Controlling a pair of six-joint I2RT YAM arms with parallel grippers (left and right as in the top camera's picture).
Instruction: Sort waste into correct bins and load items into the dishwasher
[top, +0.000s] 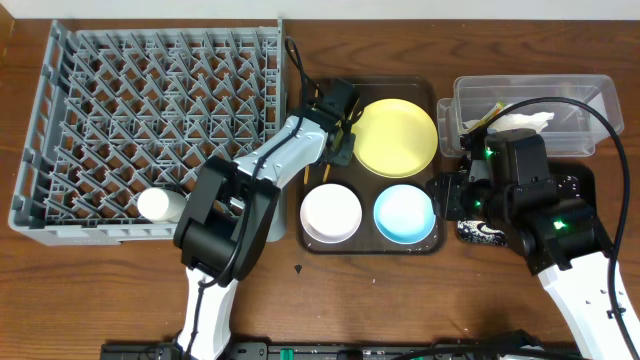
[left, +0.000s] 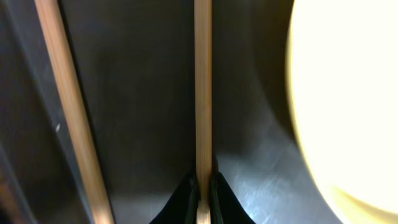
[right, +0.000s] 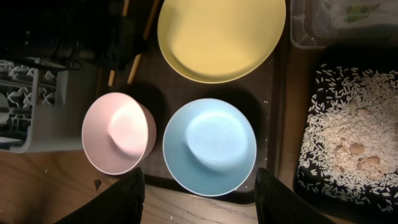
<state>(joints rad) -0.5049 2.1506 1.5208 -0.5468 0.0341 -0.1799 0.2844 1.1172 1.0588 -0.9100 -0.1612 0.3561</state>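
Wood between the fingertips: the left hand (left: 203, 196) is pinching one chopstick (left: 203, 93), closed tight on it, low over the dark brown serving tray (top: 367, 185). The second chopstick (left: 68, 106) is lying loose at its 9 o'clock, and the yellow plate (top: 397, 137) is sitting at its 3 o'clock. On the tray, the white bowl (top: 331, 213) is resting at 7 o'clock and the light blue bowl (top: 404, 213) at 5.

The right hand (right: 199, 186) is hanging half open by the tray's 3 o'clock rim, gripping nothing. The grey dish rack (top: 150, 110) is filling the worktop's (top: 100, 290) 9 o'clock side, with a small white cup (top: 160, 205) lying at its 6 o'clock edge. Over at 3 o'clock, the clear tub (top: 590, 95) is holding the napkin (top: 522, 122) and the wrapper (top: 483, 118). The black tray (right: 305, 180) is carrying rice scraps (right: 348, 124).
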